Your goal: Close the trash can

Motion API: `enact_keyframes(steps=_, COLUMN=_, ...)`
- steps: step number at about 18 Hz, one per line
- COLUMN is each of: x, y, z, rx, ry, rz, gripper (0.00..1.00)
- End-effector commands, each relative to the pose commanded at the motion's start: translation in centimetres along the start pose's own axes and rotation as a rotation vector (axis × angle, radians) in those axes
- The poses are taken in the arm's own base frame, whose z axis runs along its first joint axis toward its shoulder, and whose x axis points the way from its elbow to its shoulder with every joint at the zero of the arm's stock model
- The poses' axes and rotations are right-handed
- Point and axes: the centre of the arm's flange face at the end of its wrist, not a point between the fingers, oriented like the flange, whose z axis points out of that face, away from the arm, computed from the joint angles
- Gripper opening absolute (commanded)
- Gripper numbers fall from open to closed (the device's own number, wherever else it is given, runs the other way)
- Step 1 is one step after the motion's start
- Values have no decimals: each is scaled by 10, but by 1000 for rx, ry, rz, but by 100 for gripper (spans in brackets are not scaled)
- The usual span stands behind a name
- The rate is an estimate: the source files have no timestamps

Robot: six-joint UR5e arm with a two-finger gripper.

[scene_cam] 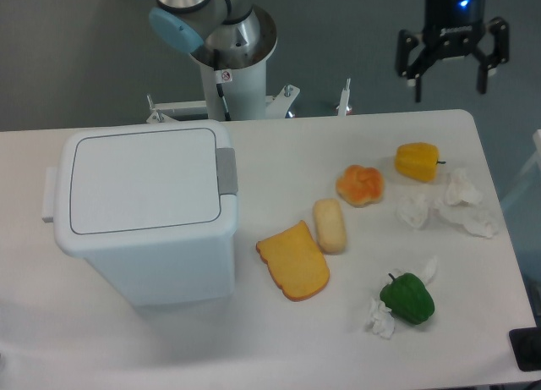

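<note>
The trash can (144, 212) is a large white rectangular bin standing on the left of the table. Its flat white lid lies down flush on the rim, with the grey latch tab (226, 171) on its right side. My gripper (450, 91) hangs open at the upper right, high over the table's far edge and well away from the bin. Nothing is between its fingers.
Right of the bin lie a toast slice (292, 260), a bread roll (330, 226), an orange pastry (361, 184), a yellow pepper (418, 162) and a green pepper (407, 298). Crumpled white tissues (456, 204) sit near the right edge. The robot base (231, 52) stands behind the table.
</note>
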Motion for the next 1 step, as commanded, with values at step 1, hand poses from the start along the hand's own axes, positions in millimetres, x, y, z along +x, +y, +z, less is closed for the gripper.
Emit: enact_keyframes(steps=1, x=-2, y=8, z=0, rx=-36, ry=-2, rz=25, gripper=100)
